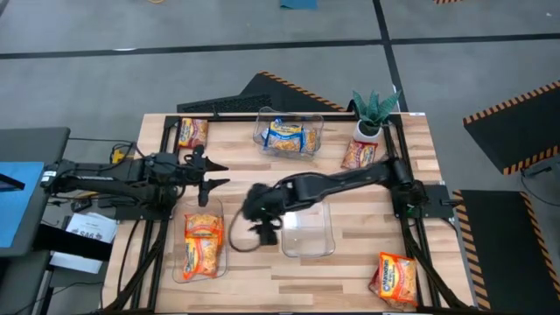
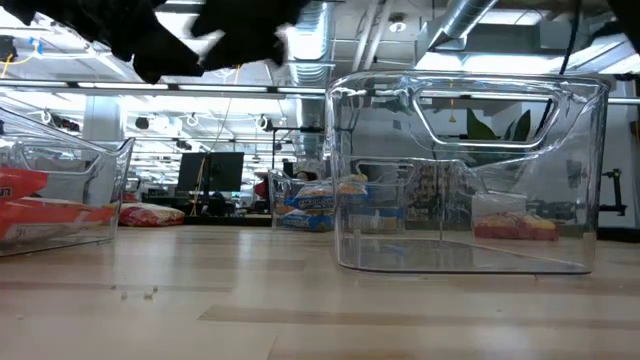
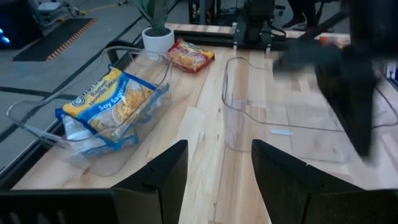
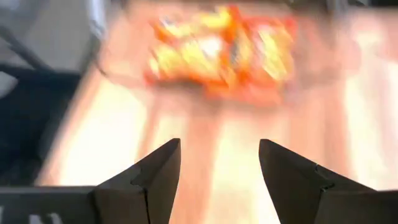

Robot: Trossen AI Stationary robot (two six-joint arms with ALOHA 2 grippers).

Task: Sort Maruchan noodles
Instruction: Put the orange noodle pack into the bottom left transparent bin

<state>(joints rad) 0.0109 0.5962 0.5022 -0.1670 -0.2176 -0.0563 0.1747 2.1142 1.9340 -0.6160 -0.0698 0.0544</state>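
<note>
The Maruchan noodles lie about the table. Two orange packets lie flat in the near-left clear bin (image 1: 179,262). Blue-and-yellow packets (image 1: 284,136) lie in the far bin (image 1: 318,131). Loose packets rest flat on the table at the far left (image 1: 192,132), by the plant (image 1: 360,154) and at the near right (image 1: 394,278). My right gripper (image 1: 262,229) hangs open and empty between the near-left bin and the middle bin (image 1: 328,236), the orange packets (image 4: 221,53) ahead of it. My left gripper (image 1: 214,173) waits open at the table's left.
A potted green plant (image 1: 374,112) stands at the far right. The middle clear bin (image 2: 465,170) holds nothing. Black frame rails (image 1: 395,166) run along the table's sides. Bare wood lies along the near edge between the bins and the near-right packet.
</note>
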